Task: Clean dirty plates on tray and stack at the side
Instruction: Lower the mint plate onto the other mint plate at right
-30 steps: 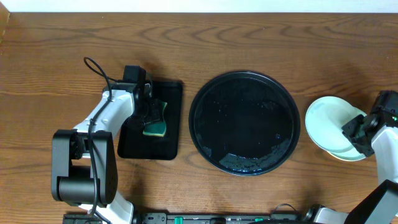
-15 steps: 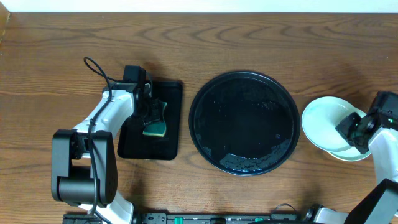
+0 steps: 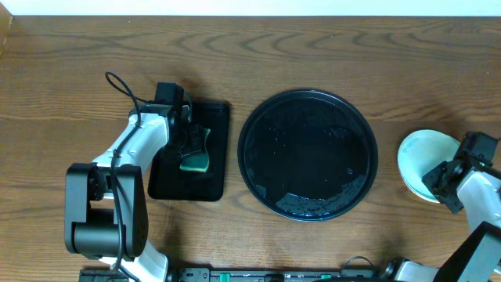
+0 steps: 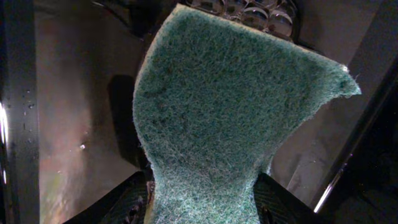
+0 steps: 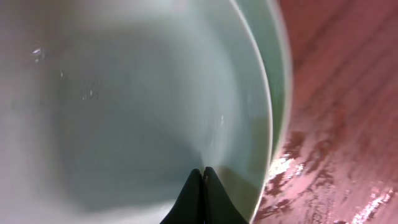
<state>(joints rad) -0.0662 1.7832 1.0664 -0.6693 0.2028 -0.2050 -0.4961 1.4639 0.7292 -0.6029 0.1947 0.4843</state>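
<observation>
The plates [image 3: 417,155] sit stacked on the wood right of the round black tray [image 3: 308,157], which holds no plate. In the right wrist view the top pale mint plate [image 5: 137,106] fills the frame, with a lower plate's rim [image 5: 278,81] showing past its edge. My right gripper [image 5: 203,173] is shut with nothing between its fingertips, which hang just over the top plate's inside; from overhead it [image 3: 438,180] is at the stack's near right side. My left gripper [image 3: 190,145] holds a green sponge [image 4: 230,112], its fingers [image 4: 127,202] pinching the sponge's waist.
A smaller rectangular black tray [image 3: 168,184] lies left of the round tray, under the sponge [image 3: 196,160] and the left gripper. The round tray's surface looks wet. Bare wooden table lies behind both trays.
The top plate has slid right and settled square on the stack. My right gripper has shut empty and drawn toward the near side. The left arm has not moved.
</observation>
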